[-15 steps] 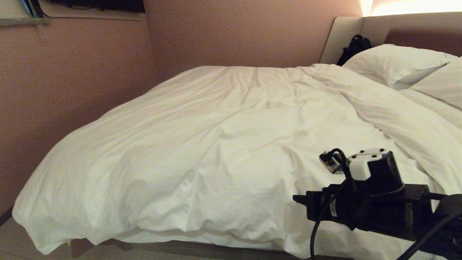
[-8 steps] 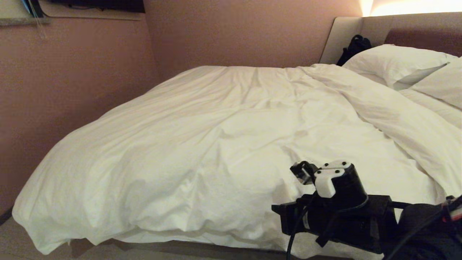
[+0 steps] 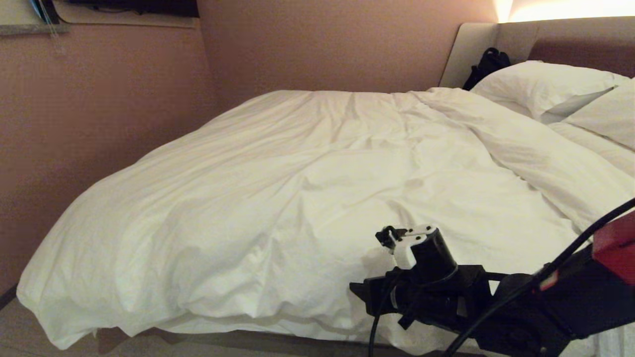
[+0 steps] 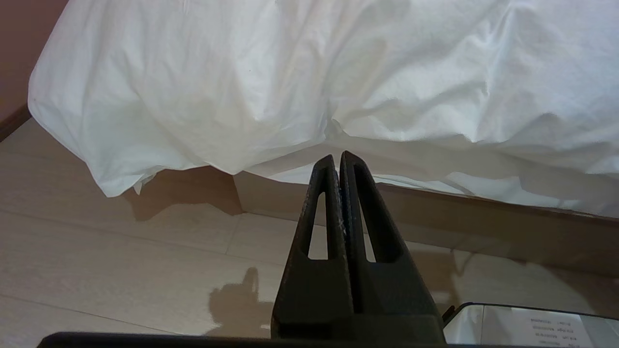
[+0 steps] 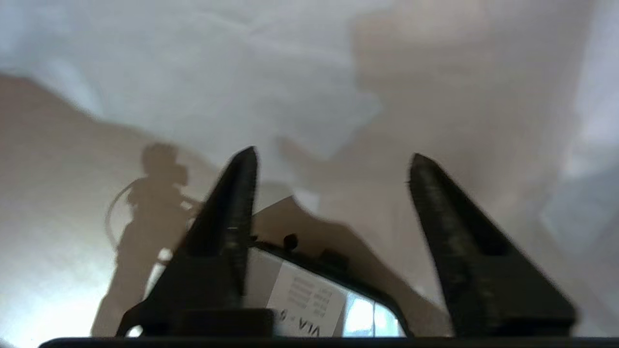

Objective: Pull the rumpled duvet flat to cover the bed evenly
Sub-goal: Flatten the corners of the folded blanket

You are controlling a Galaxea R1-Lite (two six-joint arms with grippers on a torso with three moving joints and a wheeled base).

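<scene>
The white duvet [image 3: 307, 198] lies creased over most of the bed, its near edge hanging past the grey-beige platform base [image 4: 483, 217]. A thick fold runs along its right side by the pillows. My right arm [image 3: 421, 292] hangs low over the near edge of the bed, right of centre. In the right wrist view my right gripper [image 5: 332, 153] is open, with nothing between its fingers and the hanging duvet [image 5: 217, 63] beyond them. My left gripper [image 4: 337, 157] is shut and empty, parked low in front of the bed and pointing at the duvet's overhang [image 4: 290, 72].
Two white pillows [image 3: 540, 84] lie at the padded headboard [image 3: 516, 39], with a black bag [image 3: 488, 62] beside them. A pink wall [image 3: 99, 124] runs close along the bed's left and far sides. Pale floor [image 4: 121, 270] lies before the bed. My base [image 4: 532, 324] sits below the grippers.
My right arm has moved left and lower along the near edge of the bed. The duvet lies as it did.
</scene>
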